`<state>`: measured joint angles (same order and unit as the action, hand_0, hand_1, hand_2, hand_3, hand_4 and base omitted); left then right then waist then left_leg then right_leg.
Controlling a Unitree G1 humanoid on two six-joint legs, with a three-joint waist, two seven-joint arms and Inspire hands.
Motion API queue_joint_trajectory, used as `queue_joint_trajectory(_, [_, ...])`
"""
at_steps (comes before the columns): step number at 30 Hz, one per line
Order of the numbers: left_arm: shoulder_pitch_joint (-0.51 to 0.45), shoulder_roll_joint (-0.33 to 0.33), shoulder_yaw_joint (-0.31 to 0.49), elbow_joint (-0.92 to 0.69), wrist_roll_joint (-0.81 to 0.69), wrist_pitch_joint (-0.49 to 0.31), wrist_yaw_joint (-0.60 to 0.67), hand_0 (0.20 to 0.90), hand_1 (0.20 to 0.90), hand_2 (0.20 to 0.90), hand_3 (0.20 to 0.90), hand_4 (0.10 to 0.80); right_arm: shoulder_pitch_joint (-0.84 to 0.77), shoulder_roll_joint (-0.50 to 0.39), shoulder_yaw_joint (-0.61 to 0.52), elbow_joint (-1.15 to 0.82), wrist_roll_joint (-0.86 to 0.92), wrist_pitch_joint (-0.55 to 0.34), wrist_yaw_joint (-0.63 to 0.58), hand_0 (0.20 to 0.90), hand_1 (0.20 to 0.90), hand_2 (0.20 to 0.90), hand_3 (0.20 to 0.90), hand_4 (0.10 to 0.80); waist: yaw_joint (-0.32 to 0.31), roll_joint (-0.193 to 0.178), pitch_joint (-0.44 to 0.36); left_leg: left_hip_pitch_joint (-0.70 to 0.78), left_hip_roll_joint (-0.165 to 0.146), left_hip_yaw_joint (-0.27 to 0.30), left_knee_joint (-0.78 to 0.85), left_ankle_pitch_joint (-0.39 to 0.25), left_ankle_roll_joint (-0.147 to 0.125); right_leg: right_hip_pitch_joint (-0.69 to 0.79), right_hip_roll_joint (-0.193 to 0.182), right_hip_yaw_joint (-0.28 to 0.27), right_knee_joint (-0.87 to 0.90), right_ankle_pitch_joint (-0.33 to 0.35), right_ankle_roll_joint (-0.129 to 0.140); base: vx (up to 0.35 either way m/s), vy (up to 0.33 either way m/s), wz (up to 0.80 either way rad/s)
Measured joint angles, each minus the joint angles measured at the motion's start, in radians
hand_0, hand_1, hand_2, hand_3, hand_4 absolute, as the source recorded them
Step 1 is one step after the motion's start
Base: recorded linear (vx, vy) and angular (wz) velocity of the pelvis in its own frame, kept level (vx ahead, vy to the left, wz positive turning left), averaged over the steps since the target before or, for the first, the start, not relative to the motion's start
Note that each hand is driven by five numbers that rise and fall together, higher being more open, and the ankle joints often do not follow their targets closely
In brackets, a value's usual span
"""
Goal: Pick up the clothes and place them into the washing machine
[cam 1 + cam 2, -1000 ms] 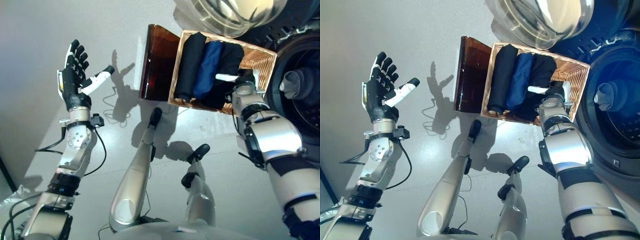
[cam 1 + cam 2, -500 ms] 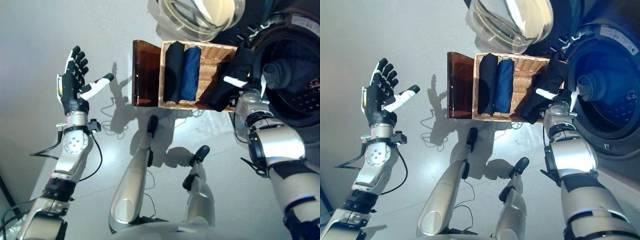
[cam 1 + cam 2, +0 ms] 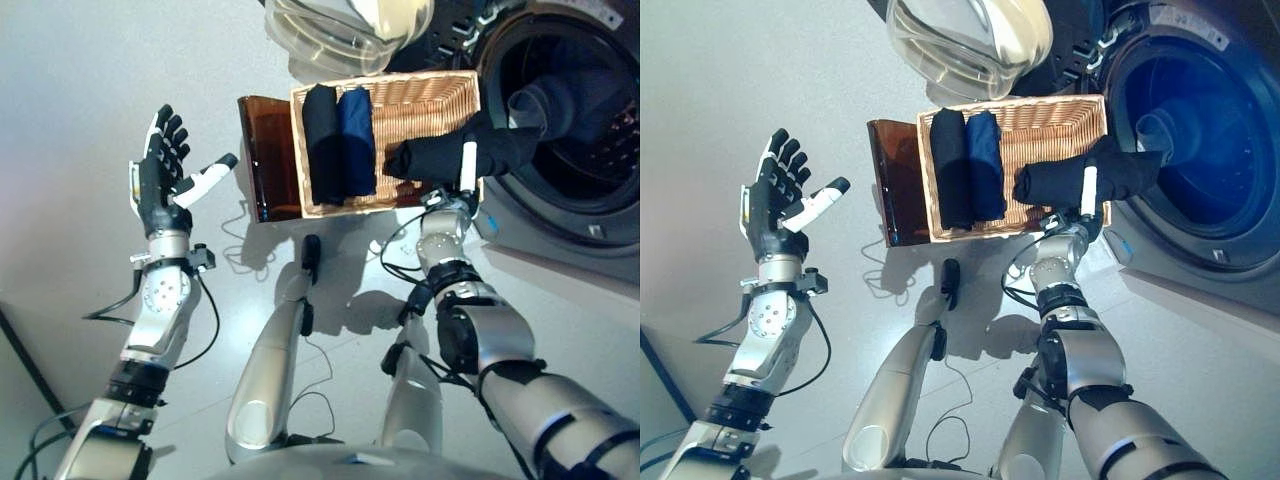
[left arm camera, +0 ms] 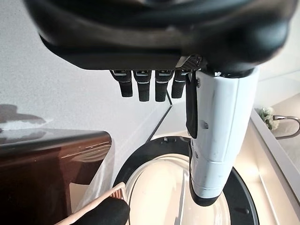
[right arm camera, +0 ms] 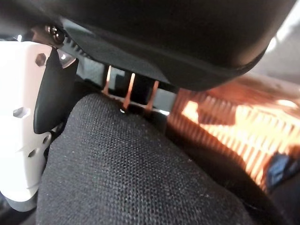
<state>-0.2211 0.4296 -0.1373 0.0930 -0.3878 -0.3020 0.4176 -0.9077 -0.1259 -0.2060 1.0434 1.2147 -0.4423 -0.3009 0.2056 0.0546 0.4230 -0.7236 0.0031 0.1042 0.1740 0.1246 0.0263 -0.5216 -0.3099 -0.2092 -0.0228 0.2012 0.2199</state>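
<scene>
My right hand (image 3: 462, 183) is shut on a rolled black garment (image 3: 440, 157), held above the near right corner of the wicker basket (image 3: 420, 95) and reaching toward the washing machine's open drum (image 3: 570, 110). In the right wrist view the black cloth (image 5: 140, 173) fills the space between thumb and fingers. A black roll (image 3: 320, 140) and a blue roll (image 3: 355, 140) lie side by side at the basket's left end. Dark clothes (image 3: 570, 95) lie inside the drum. My left hand (image 3: 160, 185) is raised far to the left, open and empty.
The washer's glass door (image 3: 340, 30) hangs open above the basket's far side. A brown translucent panel (image 3: 260, 155) stands against the basket's left end. Bare grey floor (image 3: 80, 90) spreads to the left.
The view has swung toward the washer. My right hand has lifted the black garment out of the basket and carried it toward the drum. The left hand stays raised.
</scene>
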Motion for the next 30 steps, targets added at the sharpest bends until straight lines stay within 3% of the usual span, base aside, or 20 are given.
queue_joint_trajectory(13, [0.025,-0.001,0.002,-0.007,0.000,-0.012,0.005,0.900,0.900,0.900,0.900,0.800,-0.003,0.005,-0.011,-0.035,0.010,-0.040,-0.009,0.200,0.200,0.200,0.200,0.300,-0.018,0.012,-0.003,-0.002,-0.001,0.004,0.014,-0.018,-0.009,-0.023,-0.010,0.012,0.038,-0.015,-0.004,0.041,-0.011,-0.03])
queue_joint_trajectory(15, [0.030,-0.002,0.005,-0.006,0.000,-0.013,0.007,0.900,0.900,0.900,0.900,0.800,-0.018,-0.015,-0.039,-0.036,0.009,-0.040,-0.024,0.200,0.200,0.200,0.200,0.300,-0.013,0.015,-0.005,-0.007,-0.002,0.008,0.015,-0.009,0.000,-0.030,-0.010,0.017,0.036,-0.011,0.001,-0.027,-0.002,-0.03])
queue_joint_trajectory(19, [0.038,0.016,0.018,-0.019,0.003,-0.038,0.009,0.900,0.900,0.900,0.900,0.800,-0.144,-0.248,-0.064,0.045,-0.016,-0.035,-0.141,0.200,0.200,0.200,0.200,0.300,0.015,0.044,-0.006,-0.032,-0.004,0.003,0.013,-0.010,-0.002,-0.050,-0.012,0.015,0.034,-0.012,0.001,-0.032,0.001,0.03])
queue_joint_trajectory(20, [0.042,0.021,0.024,-0.019,0.002,-0.047,0.018,0.900,0.900,0.900,0.900,0.800,-0.172,-0.314,-0.067,0.045,-0.034,-0.037,-0.163,0.900,0.900,0.900,0.900,0.800,0.021,0.050,-0.006,-0.037,-0.007,0.003,0.011,0.000,0.005,-0.055,-0.015,0.012,0.035,-0.009,0.002,0.015,0.022,0.05])
queue_joint_trajectory(21, [0.048,0.024,0.036,-0.023,0.003,-0.052,0.020,0.900,0.900,0.900,0.900,0.800,-0.216,-0.401,-0.069,0.047,-0.053,-0.037,-0.190,0.900,0.900,0.900,0.900,0.800,0.033,0.052,-0.006,-0.037,-0.013,0.004,-0.004,0.009,0.013,-0.065,-0.018,0.016,0.035,-0.003,0.009,0.073,0.005,0.02])
queue_joint_trajectory(25, [0.059,0.064,0.056,-0.024,0.005,-0.054,0.027,0.900,0.900,0.900,0.900,0.800,-0.338,-0.570,0.007,0.061,-0.080,-0.013,-0.222,0.900,0.900,0.900,0.900,0.800,0.032,0.059,-0.006,-0.037,-0.021,0.000,-0.017,0.014,0.022,-0.076,-0.026,0.023,0.035,-0.003,0.010,0.029,0.034,-0.01])
queue_joint_trajectory(30, [0.028,0.068,0.057,-0.030,0.005,-0.057,0.026,0.900,0.900,0.900,0.900,0.800,-0.344,-0.527,0.051,0.099,-0.108,0.011,-0.195,0.900,0.900,0.900,0.900,0.800,0.027,0.064,-0.008,-0.035,-0.017,-0.005,-0.017,0.011,0.023,-0.083,-0.022,0.032,0.038,-0.004,0.007,-0.004,-0.003,-0.07])
